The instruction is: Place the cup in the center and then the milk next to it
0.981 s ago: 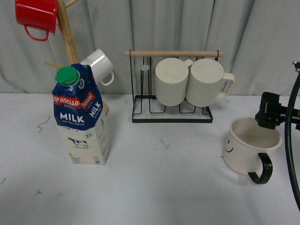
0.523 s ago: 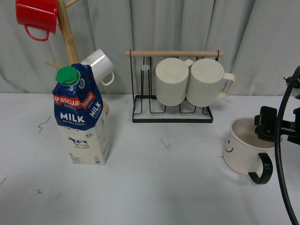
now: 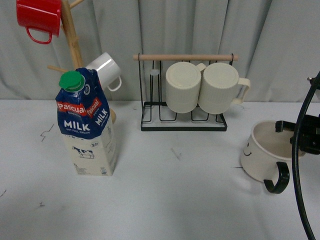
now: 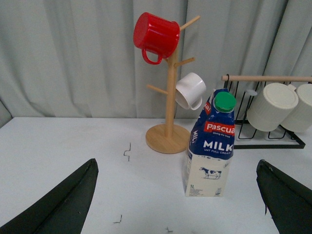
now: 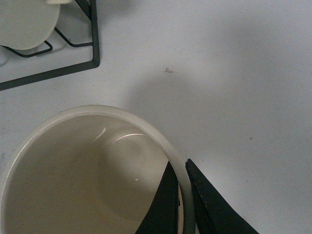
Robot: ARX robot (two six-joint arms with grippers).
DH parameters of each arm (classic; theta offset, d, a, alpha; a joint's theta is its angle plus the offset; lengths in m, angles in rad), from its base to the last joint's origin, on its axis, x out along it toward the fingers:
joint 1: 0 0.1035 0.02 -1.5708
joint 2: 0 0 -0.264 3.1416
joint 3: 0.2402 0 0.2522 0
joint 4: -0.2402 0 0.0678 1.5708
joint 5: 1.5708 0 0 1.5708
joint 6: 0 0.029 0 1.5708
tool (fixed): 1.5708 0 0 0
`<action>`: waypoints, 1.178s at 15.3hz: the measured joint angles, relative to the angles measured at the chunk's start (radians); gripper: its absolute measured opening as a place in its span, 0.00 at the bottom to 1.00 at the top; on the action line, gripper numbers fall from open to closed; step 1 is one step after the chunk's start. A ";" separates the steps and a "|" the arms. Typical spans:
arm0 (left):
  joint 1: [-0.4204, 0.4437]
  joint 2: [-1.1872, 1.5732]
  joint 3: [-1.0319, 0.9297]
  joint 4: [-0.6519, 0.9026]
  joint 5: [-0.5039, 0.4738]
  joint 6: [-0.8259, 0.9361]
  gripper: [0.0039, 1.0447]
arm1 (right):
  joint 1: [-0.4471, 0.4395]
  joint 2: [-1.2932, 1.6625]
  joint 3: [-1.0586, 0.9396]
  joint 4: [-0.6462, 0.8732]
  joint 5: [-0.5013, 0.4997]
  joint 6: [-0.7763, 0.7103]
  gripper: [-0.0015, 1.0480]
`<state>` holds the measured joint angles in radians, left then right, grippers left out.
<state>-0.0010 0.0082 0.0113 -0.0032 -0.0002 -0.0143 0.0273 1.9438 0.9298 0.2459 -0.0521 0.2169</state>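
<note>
At about 4 o'clock on the tabletop [image 3: 165, 200] is the cup [image 3: 260, 155], with its black handle toward the near edge and its smiley facing 9 o'clock. The right gripper [image 5: 181, 166] pinches the cup's wall at the rim, one finger inside and one outside. The left gripper [image 4: 176, 165] hangs spread wide, holding nothing. At 9 o'clock the milk [image 3: 87, 130] stands upright, well apart from the cup. Farther back, at 12 o'clock, a wire rack [image 3: 182, 125] carries two ribbed mugs [image 3: 182, 85]. At 10 o'clock a mug tree [image 3: 71, 37] bears a red mug [image 3: 40, 15] and a white mug [image 3: 105, 70].
</note>
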 joint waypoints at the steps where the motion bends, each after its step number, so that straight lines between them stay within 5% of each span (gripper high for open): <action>1: 0.000 0.000 0.000 0.000 0.000 0.000 0.94 | 0.010 -0.024 -0.005 -0.010 -0.002 0.001 0.03; 10: 0.000 0.000 0.000 0.000 0.000 0.000 0.94 | 0.283 0.047 0.194 -0.170 0.121 0.142 0.03; 18: 0.000 0.000 0.000 0.000 0.000 0.000 0.94 | 0.307 0.138 0.300 -0.283 0.143 0.129 0.03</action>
<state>-0.0010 0.0082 0.0113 -0.0032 -0.0002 -0.0139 0.3340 2.0823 1.2297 -0.0368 0.0914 0.3454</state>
